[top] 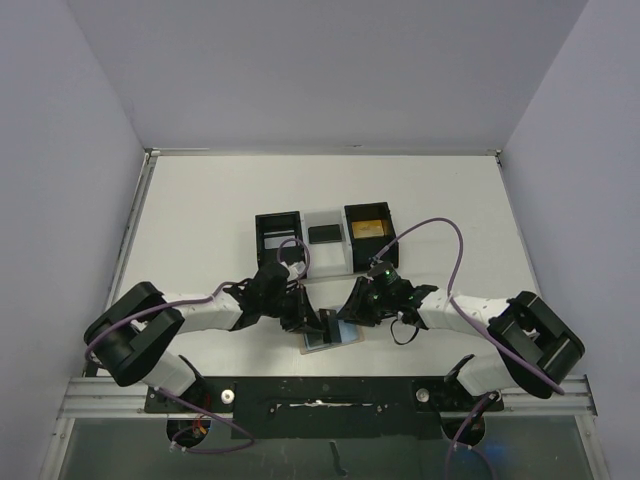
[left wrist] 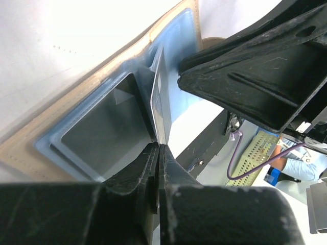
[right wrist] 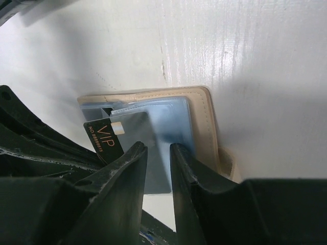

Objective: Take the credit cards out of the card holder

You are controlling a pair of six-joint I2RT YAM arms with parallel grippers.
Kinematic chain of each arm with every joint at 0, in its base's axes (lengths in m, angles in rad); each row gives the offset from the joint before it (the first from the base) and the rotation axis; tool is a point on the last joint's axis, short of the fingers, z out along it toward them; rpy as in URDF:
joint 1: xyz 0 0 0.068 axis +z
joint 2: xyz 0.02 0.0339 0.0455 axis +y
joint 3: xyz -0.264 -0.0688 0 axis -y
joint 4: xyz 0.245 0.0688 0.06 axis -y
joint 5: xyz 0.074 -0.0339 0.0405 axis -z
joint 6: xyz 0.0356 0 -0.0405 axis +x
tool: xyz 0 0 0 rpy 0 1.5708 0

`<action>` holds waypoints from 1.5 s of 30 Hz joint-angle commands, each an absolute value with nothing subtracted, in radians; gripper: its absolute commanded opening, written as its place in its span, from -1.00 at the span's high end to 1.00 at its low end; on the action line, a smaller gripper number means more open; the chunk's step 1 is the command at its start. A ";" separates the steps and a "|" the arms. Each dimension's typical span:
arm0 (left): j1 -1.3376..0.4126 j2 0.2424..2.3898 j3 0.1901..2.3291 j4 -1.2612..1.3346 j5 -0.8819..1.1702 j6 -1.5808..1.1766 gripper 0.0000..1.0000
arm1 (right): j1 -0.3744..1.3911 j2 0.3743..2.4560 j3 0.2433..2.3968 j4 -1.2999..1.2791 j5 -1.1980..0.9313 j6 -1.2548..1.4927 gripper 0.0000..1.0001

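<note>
Open tan card holder [right wrist: 205, 115], card [right wrist: 127, 127] protruding

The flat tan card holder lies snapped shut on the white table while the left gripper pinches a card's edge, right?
No: the flat tan card holder lies open, blue-grey inner panels showing, as the right wrist view shows. It is on the white table, and the left gripper pinches the edge of a thin grey card.
</note>
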State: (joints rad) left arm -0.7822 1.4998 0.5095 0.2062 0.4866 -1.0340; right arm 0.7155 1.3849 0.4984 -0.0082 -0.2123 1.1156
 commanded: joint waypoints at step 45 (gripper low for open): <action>-0.708 1.327 0.519 0.078 0.352 -0.997 1.00 | 0.769 1.378 0.584 -0.209 -0.045 1.041 0.39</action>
State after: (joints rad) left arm -0.7513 1.4422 0.5053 0.1543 0.4210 -1.0515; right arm 0.7799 1.4220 0.5545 -0.0429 -0.1829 1.0821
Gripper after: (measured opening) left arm 0.013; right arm 0.305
